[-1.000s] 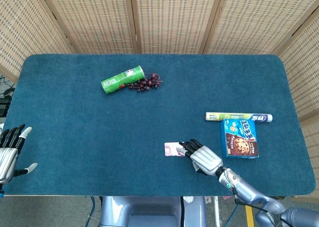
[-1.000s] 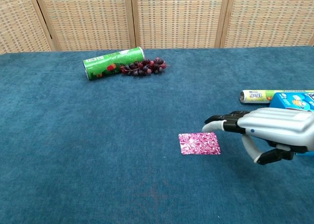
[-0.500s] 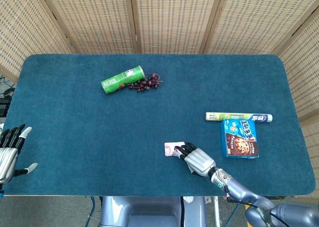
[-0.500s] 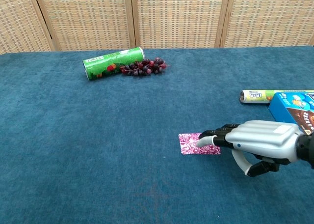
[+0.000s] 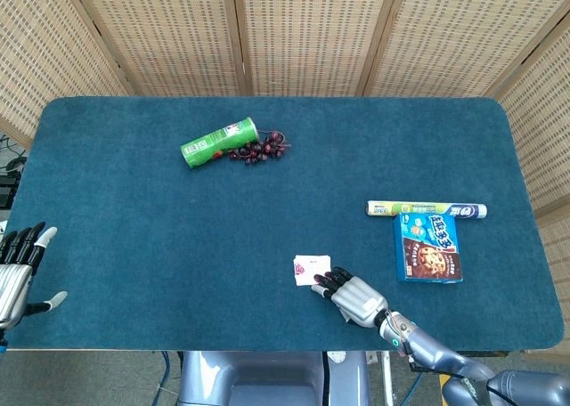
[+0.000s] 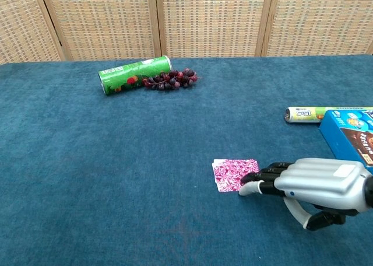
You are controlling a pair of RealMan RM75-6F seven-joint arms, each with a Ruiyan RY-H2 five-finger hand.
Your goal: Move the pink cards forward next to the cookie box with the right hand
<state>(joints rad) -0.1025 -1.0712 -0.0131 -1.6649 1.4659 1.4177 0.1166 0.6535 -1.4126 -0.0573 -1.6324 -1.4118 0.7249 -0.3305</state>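
Right hand: the right hand (image 6: 317, 184) lies low over the cloth (image 6: 116, 178) near the front edge, palm down, back of the hand up, fingers stretched toward the robot's left. In the head view it (image 5: 354, 294) reaches in from the lower right, the forearm running off the bottom edge.
Fingertips: the fingertips (image 6: 249, 182) reach the right front corner of the cards (image 6: 234, 174); whether they press on the cards or only touch their edge, I cannot tell.
Thumb: tucked under the palm, apart from the fingers, and closed on nothing. Nothing is held; the hand looks released.
Cards: the pink cards (image 5: 310, 269) lie flat on the cloth near the front edge, slightly skewed, with a white edge showing at the top left as if the stack were fanned a little. They lie well to the left of the box (image 5: 427, 247) and nearer the front than it.
Box: the blue cookie box (image 6: 351, 135) lies flat on the right side, cut off by the frame edge in the chest view. A roll (image 5: 426, 209) lies just behind it.
Left hand: the left hand (image 5: 18, 272) shows only at the left edge of the head view, off the table, partly cut off, fingers apart and empty.
Far side: a green can (image 5: 218, 142) lies on its side with grapes (image 5: 259, 149) touching its right end.
Hard to see: the print on the box and roll is too small to read.
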